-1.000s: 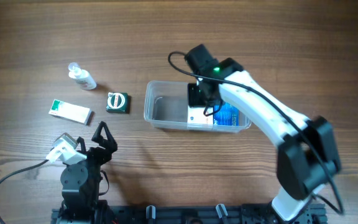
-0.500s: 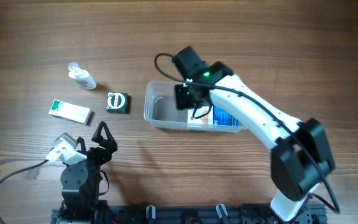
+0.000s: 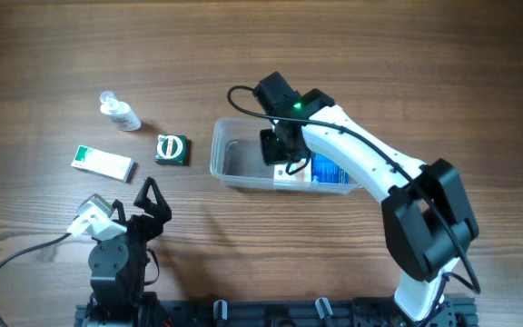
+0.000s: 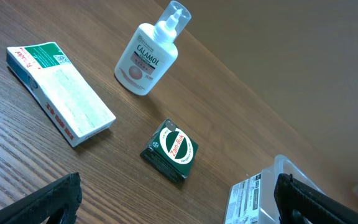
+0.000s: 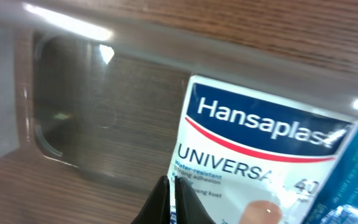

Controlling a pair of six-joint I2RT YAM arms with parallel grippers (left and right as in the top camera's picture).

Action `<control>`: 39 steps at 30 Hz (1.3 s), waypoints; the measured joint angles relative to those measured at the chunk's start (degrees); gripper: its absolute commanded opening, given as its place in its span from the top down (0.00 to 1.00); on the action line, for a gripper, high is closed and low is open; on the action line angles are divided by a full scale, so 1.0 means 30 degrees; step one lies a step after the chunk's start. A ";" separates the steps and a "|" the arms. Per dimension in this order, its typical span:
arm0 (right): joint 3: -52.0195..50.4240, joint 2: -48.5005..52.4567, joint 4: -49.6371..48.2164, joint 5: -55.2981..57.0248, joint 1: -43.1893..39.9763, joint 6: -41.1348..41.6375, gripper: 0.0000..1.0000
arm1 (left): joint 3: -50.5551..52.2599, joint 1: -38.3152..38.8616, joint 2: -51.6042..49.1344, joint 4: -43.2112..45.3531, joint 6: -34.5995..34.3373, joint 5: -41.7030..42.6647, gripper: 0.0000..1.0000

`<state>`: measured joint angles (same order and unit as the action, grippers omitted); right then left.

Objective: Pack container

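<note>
Container [image 3: 230, 159] mid-table, slightly toward the right edge. Holds a Hansaplast box [image 5: 260, 155] and a blue pack [image 3: 332, 171] in the right-hand half; left half bare. Right gripper [image 3: 280, 150] directly above, over the box's left end: fingers pressed together in the wrist view, nothing between them. Reads as the gap between placements: items in, gripper empty.

Three items outside, all toward the left edge: small dark green box [image 3: 172, 149] nearest the tub, white-and-green box [image 3: 103, 163] further left, lotion bottle [image 4: 148, 59] beyond those, toward the far edge. Left gripper [image 3: 152, 202] by the near edge, left of centre, jaws wide apart, empty, just short of the two boxes.

Next, probably: fetch the dark green box. Calls for lifting clear of the tub wall, opening, squaring up to the box's flat sides, then setting down in the bare left half. Could equally go to the left arm, being closer.
</note>
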<state>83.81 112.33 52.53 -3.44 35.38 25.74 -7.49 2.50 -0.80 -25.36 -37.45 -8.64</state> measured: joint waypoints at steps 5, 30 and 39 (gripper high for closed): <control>0.0007 0.0852 0.0000 -0.0058 0.0051 -0.0291 0.96 | 0.0000 0.0000 0.0000 0.0000 0.0000 0.0000 0.00; 0.0634 -0.8444 0.1115 0.1384 -0.1020 -0.1778 0.39 | 0.0000 0.0000 0.0000 0.0000 0.0000 0.0000 0.00; 0.1224 -1.7158 0.0758 0.2186 -0.6178 -0.1734 0.00 | 0.0000 0.0000 0.0000 0.0000 0.0000 0.0000 0.00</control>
<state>87.48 60.86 54.81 3.11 16.84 20.53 -7.49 2.50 -0.80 -25.36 -37.45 -8.64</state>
